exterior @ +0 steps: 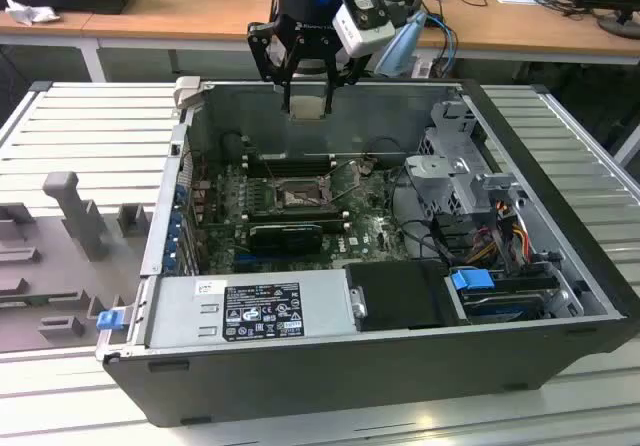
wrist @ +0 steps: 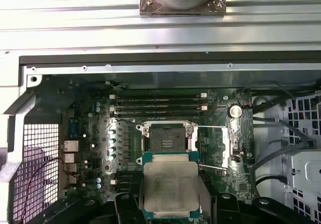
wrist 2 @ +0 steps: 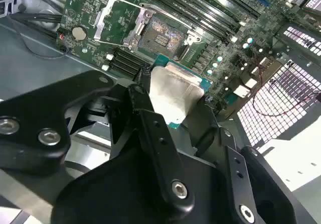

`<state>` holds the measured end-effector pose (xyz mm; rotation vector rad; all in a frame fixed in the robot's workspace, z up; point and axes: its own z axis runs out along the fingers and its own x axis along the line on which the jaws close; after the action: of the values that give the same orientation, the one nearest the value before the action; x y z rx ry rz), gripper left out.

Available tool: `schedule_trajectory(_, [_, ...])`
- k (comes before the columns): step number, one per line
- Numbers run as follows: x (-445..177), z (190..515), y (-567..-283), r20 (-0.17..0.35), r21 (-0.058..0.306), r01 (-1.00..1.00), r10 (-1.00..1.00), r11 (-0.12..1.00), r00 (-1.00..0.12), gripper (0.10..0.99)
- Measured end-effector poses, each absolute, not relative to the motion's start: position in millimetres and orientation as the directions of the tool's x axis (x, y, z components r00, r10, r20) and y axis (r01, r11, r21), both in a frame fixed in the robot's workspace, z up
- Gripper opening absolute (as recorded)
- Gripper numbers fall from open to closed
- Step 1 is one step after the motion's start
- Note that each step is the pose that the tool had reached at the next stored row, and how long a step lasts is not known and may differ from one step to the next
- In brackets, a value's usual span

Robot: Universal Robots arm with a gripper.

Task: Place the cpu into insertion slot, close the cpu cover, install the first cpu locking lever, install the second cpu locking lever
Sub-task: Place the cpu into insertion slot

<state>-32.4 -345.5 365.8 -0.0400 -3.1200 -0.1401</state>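
Observation:
My gripper [exterior: 305,94] hangs above the motherboard in the open computer case [exterior: 560,266], shut on the cpu [exterior: 305,107], a flat square chip with a pale silvery top. In both wrist views the cpu [wrist 2: 173,91] [wrist: 170,189] sits between the black fingers [wrist 2: 145,106]. Below it on the motherboard lies the insertion slot [wrist: 168,137] [wrist 2: 161,35] [exterior: 297,196], bare and dark. The cpu cover [wrist 2: 113,20] [wrist: 232,146] is swung open beside the slot. Thin wire locking levers [wrist: 210,127] stick out, unlatched.
Long black memory slots [wrist: 158,103] run beside the slot. A power supply [exterior: 250,311] fills the case's near side, and a drive cage [exterior: 460,166] with cables [exterior: 500,236] stands at the exterior view's right. A grey foam tray [exterior: 60,256] lies outside, left of the case.

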Motion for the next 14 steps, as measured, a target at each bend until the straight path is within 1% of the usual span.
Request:
schedule_trajectory(3, [-31.9, 365.6, -345.5, 0.019, 0.087, 0.1, 0.099, 0.991, -0.995, 0.533])
schedule_trajectory(14, [-31.8, 362.9, -345.5, 0.02, 0.086, 0.128, 0.126, 0.988, -0.992, 0.533])
